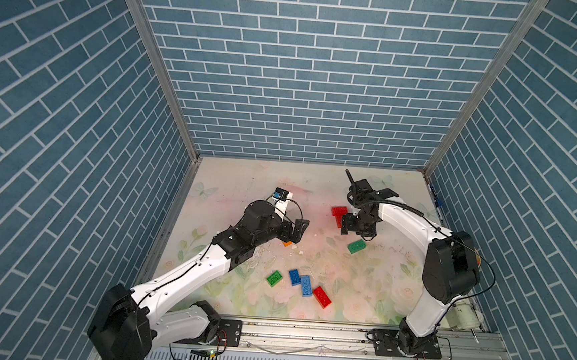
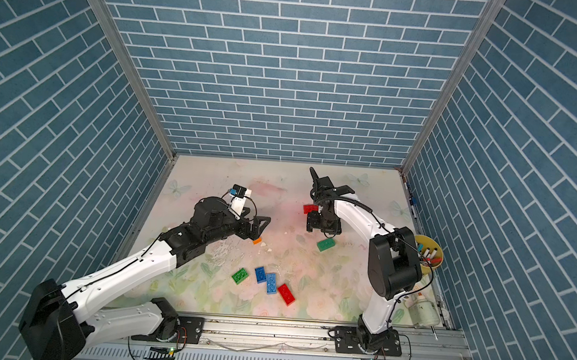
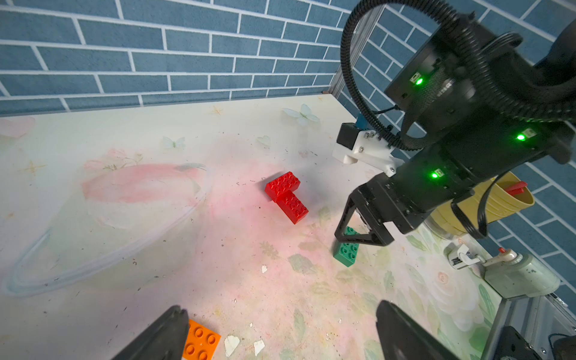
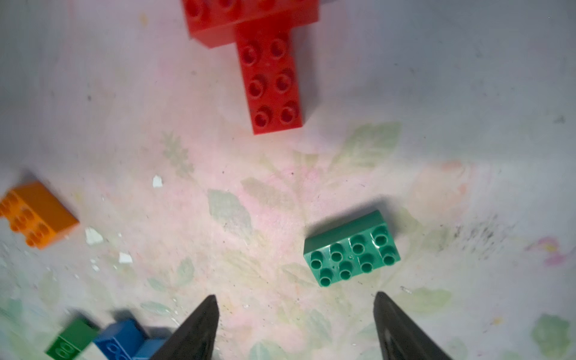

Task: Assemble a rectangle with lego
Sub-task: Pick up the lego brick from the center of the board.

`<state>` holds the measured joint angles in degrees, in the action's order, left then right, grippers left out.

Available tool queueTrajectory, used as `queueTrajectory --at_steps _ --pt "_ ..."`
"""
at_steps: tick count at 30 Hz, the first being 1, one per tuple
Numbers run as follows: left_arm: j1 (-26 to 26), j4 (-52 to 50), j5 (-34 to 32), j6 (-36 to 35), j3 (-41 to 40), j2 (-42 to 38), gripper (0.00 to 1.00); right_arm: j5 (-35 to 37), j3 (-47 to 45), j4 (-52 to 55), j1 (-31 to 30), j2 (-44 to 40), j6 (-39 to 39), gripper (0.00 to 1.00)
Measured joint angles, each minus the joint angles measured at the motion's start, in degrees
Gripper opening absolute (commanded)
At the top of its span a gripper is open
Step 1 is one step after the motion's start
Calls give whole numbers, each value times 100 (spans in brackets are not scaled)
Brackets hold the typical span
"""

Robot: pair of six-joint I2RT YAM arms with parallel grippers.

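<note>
Two red lego bricks (image 1: 339, 214) (image 4: 268, 62) sit joined at a right angle at the back of the table. My right gripper (image 1: 358, 229) (image 4: 296, 294) hovers just in front of them, open and empty. A green brick (image 1: 356, 246) (image 4: 352, 249) lies loose beside it. My left gripper (image 1: 300, 230) (image 3: 280, 307) is wide open and empty, with the orange brick (image 1: 288, 244) (image 3: 201, 339) beside one finger. Nearer the front lie a green brick (image 1: 274, 278), two blue bricks (image 1: 295, 277) (image 1: 305, 286) and a red brick (image 1: 322, 296).
A yellow cup of marker pens (image 2: 428, 251) stands at the right wall behind the right arm. A white device (image 2: 422, 310) sits in the front right corner. White paint flakes (image 3: 232, 344) dot the floral table top (image 1: 245, 184). Blue brick-patterned walls close three sides.
</note>
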<state>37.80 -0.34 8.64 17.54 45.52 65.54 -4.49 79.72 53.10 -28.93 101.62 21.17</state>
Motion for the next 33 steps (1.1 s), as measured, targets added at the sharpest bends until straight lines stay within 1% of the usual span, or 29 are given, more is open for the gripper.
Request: queueTrajectory --at_steps 3,5,9,12,13,14,19,21,23,24,26,28,33 --pt "0 0 -11 -28 0 11 100 68 -122 20 -66 7 -752 82" --pt "0 -2 -50 -46 0 11 100 160 -175 24 -63 42 -1078 84" --pt "0 -2 -96 -68 0 11 100 446 -273 -74 -61 201 -1593 91" --pt "0 -2 -96 -85 0 11 100 619 -468 -184 -31 271 -1825 95" --pt "0 -2 -94 -90 0 15 100 660 -533 -221 -20 310 -1884 98" --pt "0 -2 -94 -90 0 15 100 691 -581 -258 -2 361 -1952 99" --pt "0 -7 -92 -109 0 66 100 789 -726 -492 66 625 -2155 98" --pt "0 -7 -92 -111 0 70 100 787 -758 -562 76 662 -2166 96" --pt "0 -7 -94 -118 0 72 100 785 -758 -632 76 662 -2164 90" --pt "0 -7 -94 -127 0 79 100 776 -758 -684 81 662 -2164 86" --pt "0 -9 -94 -133 0 87 100 772 -758 -778 83 664 -2149 72" --pt "0 -9 -94 -136 0 98 100 763 -769 -863 83 664 -2155 64" --pt "0 -20 -96 -140 0 133 100 741 -807 -918 83 632 -2094 60"
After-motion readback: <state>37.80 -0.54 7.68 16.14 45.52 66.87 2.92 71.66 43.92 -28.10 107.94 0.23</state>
